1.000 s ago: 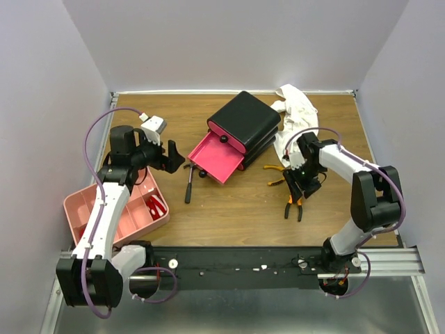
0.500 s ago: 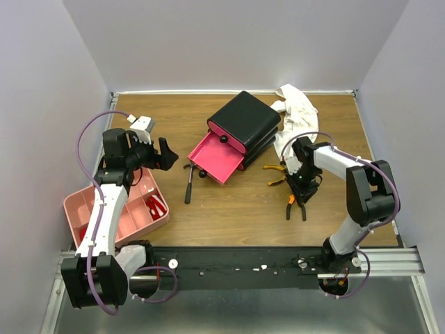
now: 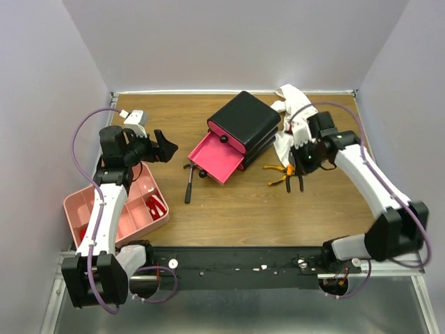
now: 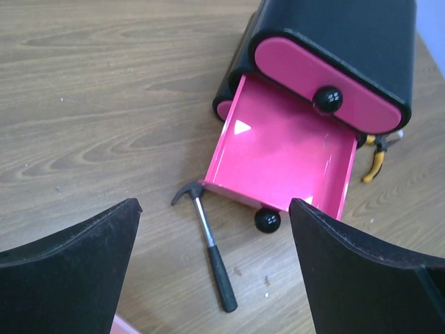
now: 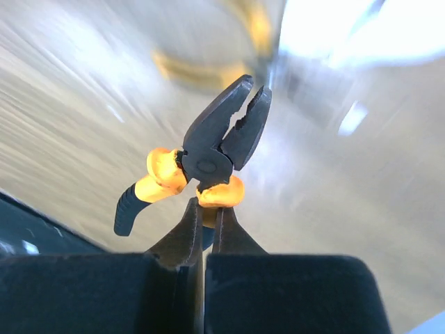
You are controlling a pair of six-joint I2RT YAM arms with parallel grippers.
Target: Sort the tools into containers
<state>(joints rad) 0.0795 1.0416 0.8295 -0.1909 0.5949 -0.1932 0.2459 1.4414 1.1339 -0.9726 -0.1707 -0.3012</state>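
Right tool point(image 5: 205, 217) gripped pliers point(image 5: 217, 146) tightly above the desk point(image 3: 229, 216); left tool point(image 4: 212, 209) gaped empty. We judged sorting far from done: hammer point(image 4: 212, 254) lay unsorted, drawer point(image 4: 278, 156) empty.

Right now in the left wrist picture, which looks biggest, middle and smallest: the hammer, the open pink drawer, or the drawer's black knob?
1. open pink drawer, the largest
2. hammer, next
3. black knob, the smallest
All three sit at about the same nearness, so the order looks safe.

Orange-and-black handles and a dark grey head on the pliers point(image 5: 222, 139) in the black right gripper point(image 5: 207, 216); ahead of the black left gripper point(image 4: 214, 209), black box point(image 4: 334, 35) with magenta-pink drawers point(image 4: 278, 153), black-handled hammer point(image 4: 212, 254), brown woodgrain table point(image 4: 104, 104)
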